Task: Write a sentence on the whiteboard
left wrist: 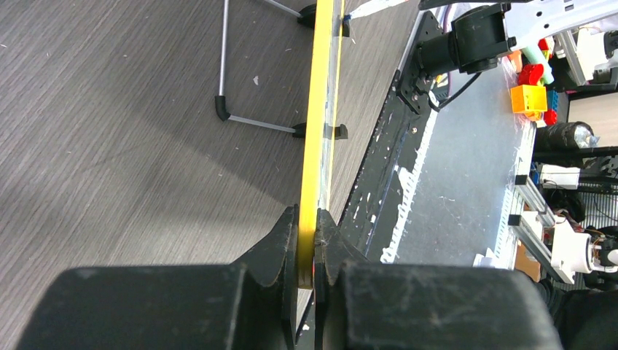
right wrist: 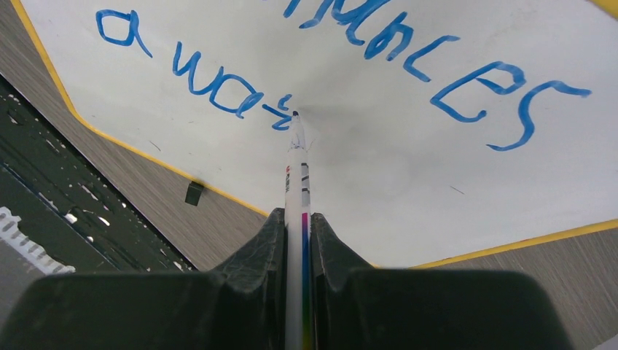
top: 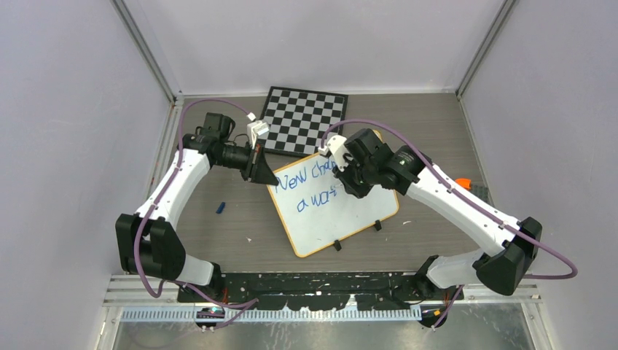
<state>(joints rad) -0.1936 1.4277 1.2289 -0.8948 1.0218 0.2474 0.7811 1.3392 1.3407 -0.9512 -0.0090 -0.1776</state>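
Two lines, smear risk

The left gripper [left wrist: 306, 219] pinches the whiteboard [top: 342, 215] by its rim on the bench [top: 218, 244] by the chessboard [top: 302, 120]; the right gripper [right wrist: 295, 219] clamps a marker [right wrist: 295, 182], tip touching. Hard pressing might slip the board, smearing letters.

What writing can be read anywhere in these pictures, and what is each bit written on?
"New cha": blue handwriting, upper line on the whiteboard; the rest is hidden from above.
"LES": that line's end, seen from the right wrist; letters before it unclear.
"a wa": lower line, last mark unfinished.
Print on the marker: too small to read.
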